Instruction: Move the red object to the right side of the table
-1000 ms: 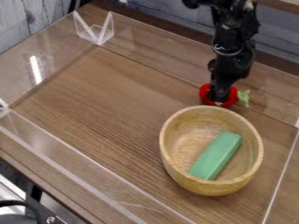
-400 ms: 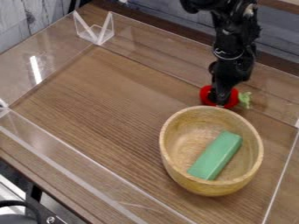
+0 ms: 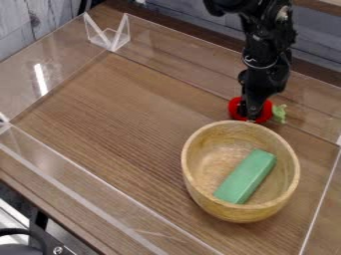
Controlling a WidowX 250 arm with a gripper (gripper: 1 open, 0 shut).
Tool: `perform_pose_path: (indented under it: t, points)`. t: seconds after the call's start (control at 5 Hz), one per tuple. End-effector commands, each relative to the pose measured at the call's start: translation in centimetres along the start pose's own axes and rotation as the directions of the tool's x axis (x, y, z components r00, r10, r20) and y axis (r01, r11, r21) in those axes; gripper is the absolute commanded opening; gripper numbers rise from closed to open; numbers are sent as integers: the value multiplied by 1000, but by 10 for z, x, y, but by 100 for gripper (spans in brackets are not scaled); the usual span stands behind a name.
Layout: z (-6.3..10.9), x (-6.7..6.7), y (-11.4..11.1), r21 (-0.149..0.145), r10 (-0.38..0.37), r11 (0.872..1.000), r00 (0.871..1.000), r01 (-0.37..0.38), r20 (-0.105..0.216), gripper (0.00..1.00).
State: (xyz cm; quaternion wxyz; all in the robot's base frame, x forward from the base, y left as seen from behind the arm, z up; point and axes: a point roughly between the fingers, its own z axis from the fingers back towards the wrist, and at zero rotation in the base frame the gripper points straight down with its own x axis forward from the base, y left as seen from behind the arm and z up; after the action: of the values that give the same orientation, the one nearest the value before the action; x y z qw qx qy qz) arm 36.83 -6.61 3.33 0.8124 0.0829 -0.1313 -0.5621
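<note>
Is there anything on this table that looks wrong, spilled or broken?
Nothing stands out. The green block lies tilted inside the wooden bowl, and the gripper is shut down on the red object beyond the bowl.

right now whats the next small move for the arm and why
Probably open the fingers and lift straight up. They are shut on the red object, which already sits low at the right side of the table, just behind the wooden bowl, so letting go would likely finish it.
</note>
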Motion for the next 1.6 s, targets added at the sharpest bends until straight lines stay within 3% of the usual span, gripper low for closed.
perform_pose_path:
  t: [0.0, 1.4]
  points:
    - [4, 11, -3, 24, -19, 1000, 1000, 19, 23, 0]
    - [-10, 16, -11, 26, -16, 1000, 999, 15, 43, 0]
